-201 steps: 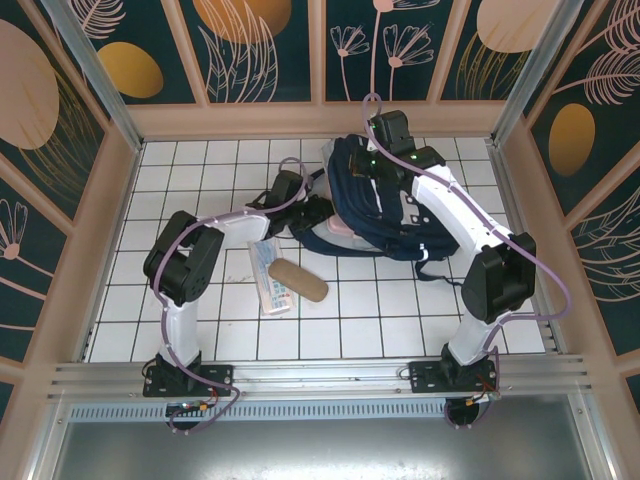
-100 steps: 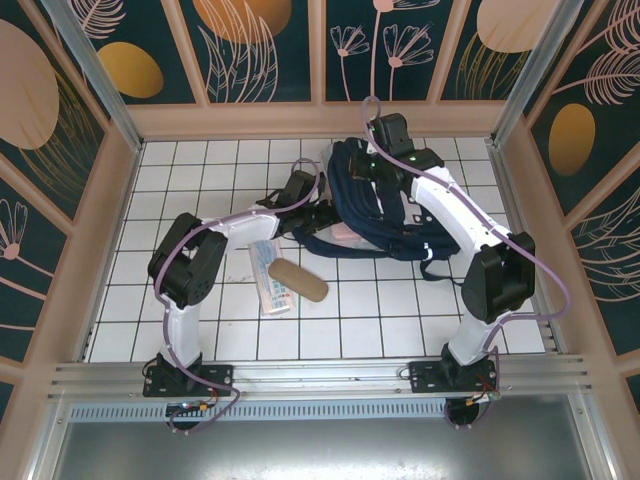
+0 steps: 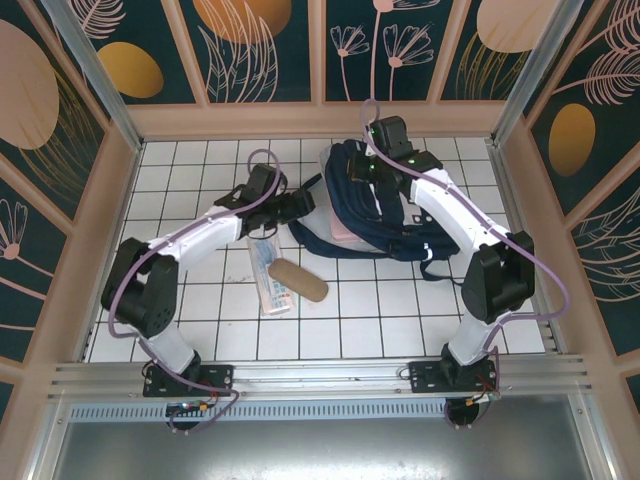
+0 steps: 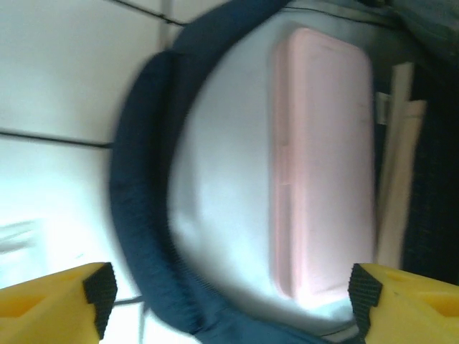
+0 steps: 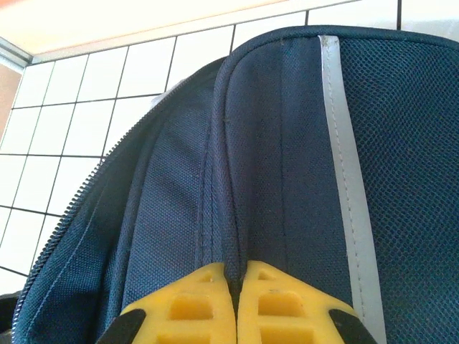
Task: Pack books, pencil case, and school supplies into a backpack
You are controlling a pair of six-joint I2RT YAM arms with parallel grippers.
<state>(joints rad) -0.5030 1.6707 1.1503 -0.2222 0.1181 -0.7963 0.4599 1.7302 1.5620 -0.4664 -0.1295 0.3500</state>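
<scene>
The navy backpack [image 3: 390, 210] lies at the back right of the tiled table, its mouth facing left. My right gripper [image 3: 372, 168] [image 5: 235, 274] is shut on a fold of the backpack's [image 5: 287, 143] top fabric, next to a white stripe [image 5: 343, 179]. My left gripper [image 3: 306, 205] [image 4: 229, 301] hovers open just outside the mouth with nothing between its fingers. Ahead of it a pale pink flat box [image 4: 323, 165] [image 3: 345, 232] rests on the light lining inside the backpack's rim [image 4: 143, 215]. Pale strips [image 4: 396, 179] lie beside the box; whether they are the books I cannot tell. A brown pencil case [image 3: 298, 280] lies on a clear packet [image 3: 268, 285].
Wooden walls [image 3: 110, 240] ring the white tiled floor [image 3: 380, 320]. Loose backpack straps [image 3: 432, 262] trail toward the right arm's base. The front and left tiles are bare.
My left gripper has opened and drawn back to the left out of the backpack's mouth, leaving the pink box inside. The right gripper has held its pinch on the fabric.
</scene>
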